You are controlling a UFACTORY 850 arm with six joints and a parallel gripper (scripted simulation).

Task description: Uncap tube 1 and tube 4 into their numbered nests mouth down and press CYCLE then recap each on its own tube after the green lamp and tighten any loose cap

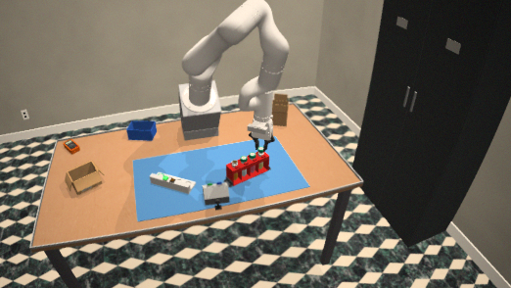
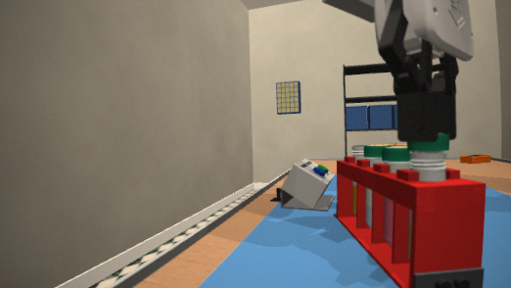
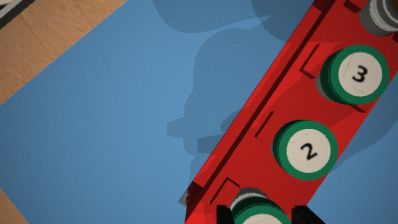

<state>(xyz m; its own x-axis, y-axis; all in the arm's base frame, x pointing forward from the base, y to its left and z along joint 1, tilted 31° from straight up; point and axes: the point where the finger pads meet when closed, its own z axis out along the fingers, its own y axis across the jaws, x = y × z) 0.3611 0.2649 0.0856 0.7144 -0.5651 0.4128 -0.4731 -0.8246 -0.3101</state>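
Here you are at the near end of the red decapping station (image 1: 248, 169) (image 2: 450, 220) (image 3: 240, 165) in the exterior view, and your hand (image 1: 261, 148) (image 2: 427, 139) (image 3: 265, 215) is partly open, its fingers closed on a green cap (image 1: 261, 150) (image 2: 431, 145) (image 3: 257, 207). You have that cap upright, right over the mouth of tube 1 (image 1: 261, 155) (image 2: 428, 168) (image 3: 247, 194), with the threaded neck showing below it; you can't tell whether any thread has caught. Next along, cap 2 (image 1: 253, 156) (image 2: 396, 155) (image 3: 308, 150) and cap 3 (image 1: 244, 160) (image 2: 376, 151) (image 3: 360, 74) sit on their tubes, numbers up to your wrist camera. At the far end, tube 4 (image 1: 235, 163) (image 2: 358, 149) (image 3: 382, 17) stands bare-necked, no lid on it!

Over on the blue mat (image 1: 166, 206) (image 2: 294, 245) (image 3: 100, 125), you've got the white cap tray (image 1: 183, 185) well apart from the station, a bright green patch (image 1: 165, 177) on its top; its nests are too small for you to read. Between them, nearer the table's (image 1: 98, 216) (image 2: 196, 260) (image 3: 50, 60) front edge, sits the grey key housing (image 1: 215, 194) (image 2: 303, 186), its blue key (image 1: 219, 183) (image 2: 319, 172) and green key (image 1: 209, 184) (image 2: 323, 168) side by side on the sloping face.
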